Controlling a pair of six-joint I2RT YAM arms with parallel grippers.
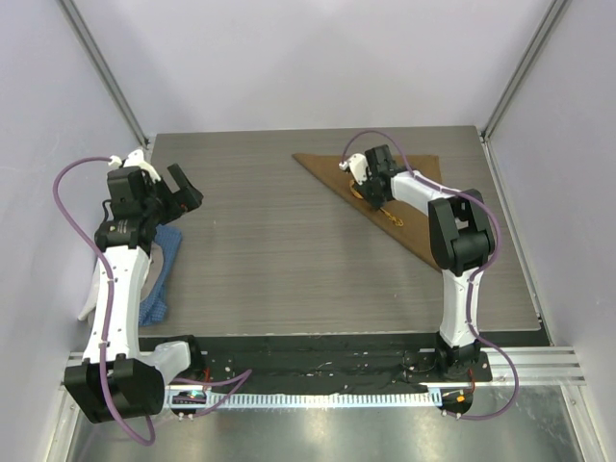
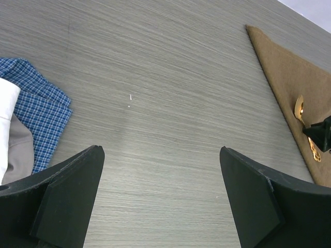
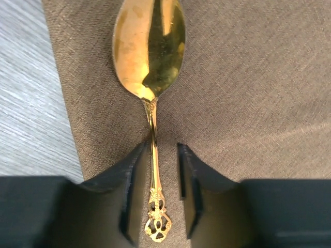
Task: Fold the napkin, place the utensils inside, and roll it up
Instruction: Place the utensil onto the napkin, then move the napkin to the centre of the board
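Observation:
The tan-brown napkin (image 1: pixel 327 166) lies folded into a triangle at the back right of the table; it also shows in the left wrist view (image 2: pixel 295 88) and the right wrist view (image 3: pixel 248 77). The gold spoon (image 3: pixel 150 46) lies flat on it near its left folded edge, bowl away from the wrist. It is small in the top view (image 1: pixel 390 219) and the left wrist view (image 2: pixel 300 107). My right gripper (image 3: pixel 161 147) is low over the napkin (image 1: pixel 371 192), jaws slightly apart astride the spoon's handle, the left finger touching it. My left gripper (image 2: pixel 161 150) is wide open and empty above the table's left side (image 1: pixel 173 197).
A blue checked cloth (image 1: pixel 164 250) lies at the table's left edge under the left arm, with a white cloth (image 2: pixel 6 103) and a grey one (image 2: pixel 18 150) on it. Side walls close in the table on both sides.

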